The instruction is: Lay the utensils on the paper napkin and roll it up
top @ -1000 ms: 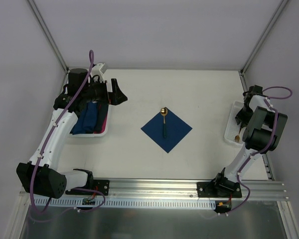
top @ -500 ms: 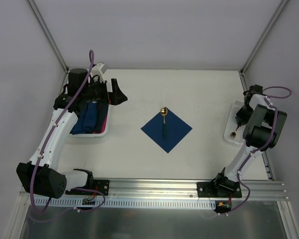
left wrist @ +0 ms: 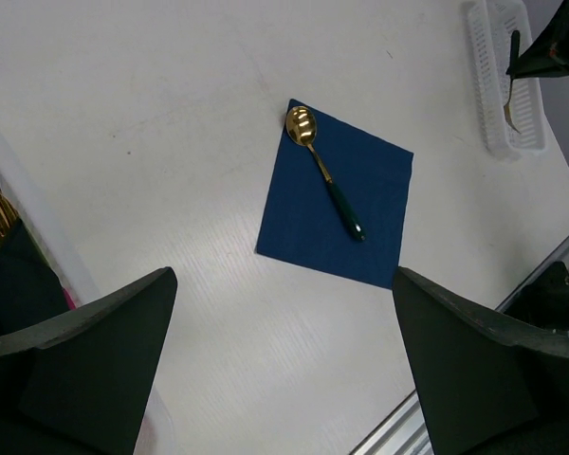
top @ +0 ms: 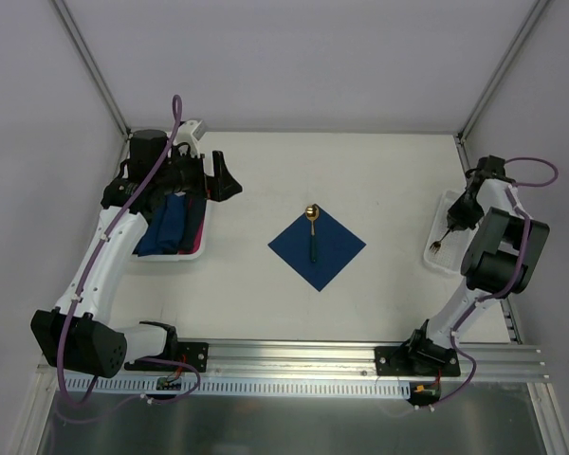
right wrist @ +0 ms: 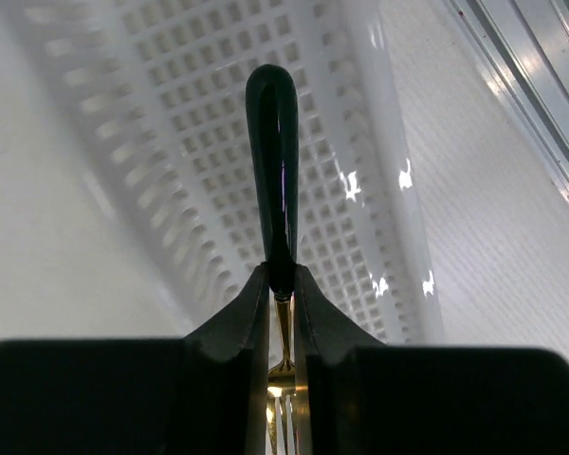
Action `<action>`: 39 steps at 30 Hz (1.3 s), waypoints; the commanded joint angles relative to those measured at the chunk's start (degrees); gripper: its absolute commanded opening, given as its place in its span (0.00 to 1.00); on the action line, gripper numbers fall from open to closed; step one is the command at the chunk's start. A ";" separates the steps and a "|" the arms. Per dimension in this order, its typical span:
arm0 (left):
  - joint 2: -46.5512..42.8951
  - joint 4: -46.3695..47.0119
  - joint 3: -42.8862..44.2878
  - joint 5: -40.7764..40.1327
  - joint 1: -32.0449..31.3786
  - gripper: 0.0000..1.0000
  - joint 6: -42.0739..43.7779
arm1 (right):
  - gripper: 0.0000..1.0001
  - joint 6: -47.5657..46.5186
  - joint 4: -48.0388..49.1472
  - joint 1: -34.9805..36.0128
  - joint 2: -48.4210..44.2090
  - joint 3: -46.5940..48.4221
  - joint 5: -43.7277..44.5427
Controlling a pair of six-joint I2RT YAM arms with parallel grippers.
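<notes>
The navy paper napkin [top: 318, 247] lies as a diamond at the table's middle; it also shows in the left wrist view [left wrist: 337, 221]. A spoon [top: 313, 234] with a gold bowl and dark handle lies on it, bowl at the far corner [left wrist: 324, 174]. My right gripper [top: 458, 218] is shut on a fork [right wrist: 273, 161] with a dark handle and gold tines [top: 438, 245], held above the white basket [top: 443, 256] at the right. My left gripper [top: 226, 177] is open and empty, above the table beside the left tray.
A white tray [top: 197, 254] at the left holds dark blue rolls [top: 171, 223] with a pink one beside them. The white perforated basket [right wrist: 199, 142] sits near the right wall. An aluminium rail [top: 294, 355] runs along the near edge.
My right gripper has lifted the fork out of the white basket and swung its tines toward the left. The left arm, napkin and spoon have not moved.
</notes>
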 commanded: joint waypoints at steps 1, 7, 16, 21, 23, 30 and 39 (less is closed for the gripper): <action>-2.31 -0.59 3.16 2.44 0.51 0.99 6.19 | 0.00 0.02 -0.15 0.38 -10.87 -0.32 -4.41; -3.81 -0.59 4.31 11.39 0.51 0.99 18.76 | 0.00 1.42 -0.33 0.38 -22.81 -3.83 -15.47; -3.82 -5.93 4.83 13.27 -8.42 0.97 47.33 | 0.00 12.22 6.25 8.98 -34.34 -12.09 -35.34; -4.51 -6.48 2.21 12.55 -18.20 0.93 54.52 | 0.00 16.63 8.03 15.75 -38.83 -16.66 -39.12; -5.56 -6.48 0.19 12.28 -21.36 0.91 62.51 | 0.00 17.24 7.41 19.88 -39.45 -17.37 -39.22; -13.73 -4.30 -11.58 20.36 -23.48 0.75 85.05 | 0.00 37.40 25.13 29.03 -45.59 -31.86 -44.31; -24.64 32.43 -32.23 17.83 -32.00 0.62 88.46 | 0.00 54.85 44.23 42.48 -48.50 -34.52 -41.51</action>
